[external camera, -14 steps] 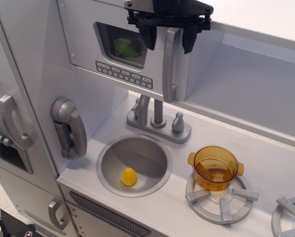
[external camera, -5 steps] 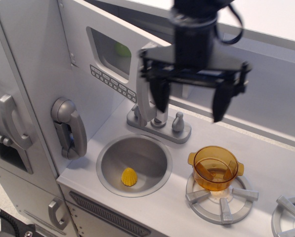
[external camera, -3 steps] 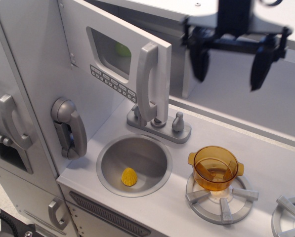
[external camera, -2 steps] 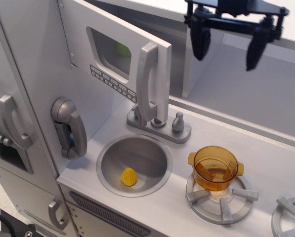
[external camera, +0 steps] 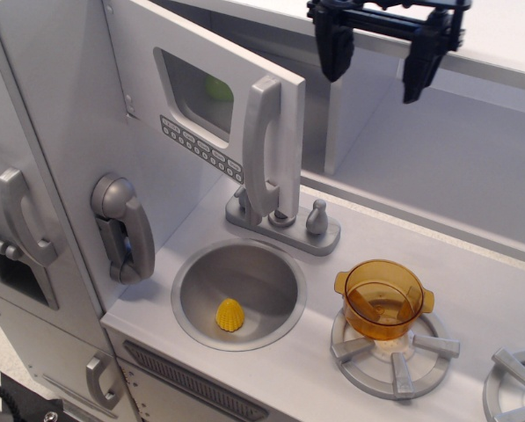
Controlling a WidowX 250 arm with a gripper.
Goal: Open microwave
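While the end effector (external camera: 376,66) hangs up high with its fingers spread wide and holding nothing, the microwave (external camera: 218,114) door stands swung open at its eight o'clock, long handle (external camera: 264,149) pointing up and down.

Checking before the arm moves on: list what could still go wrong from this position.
1. The microwave door stands swung out over the faucet and sink; a low sweep by the gripper could knock its long handle and push it shut.
2. The gripper hangs open and empty near the upper cabinet edge; its fingers could clip that edge in passing.
3. The orange pot sits loose on the burner; a low pass might tip it.
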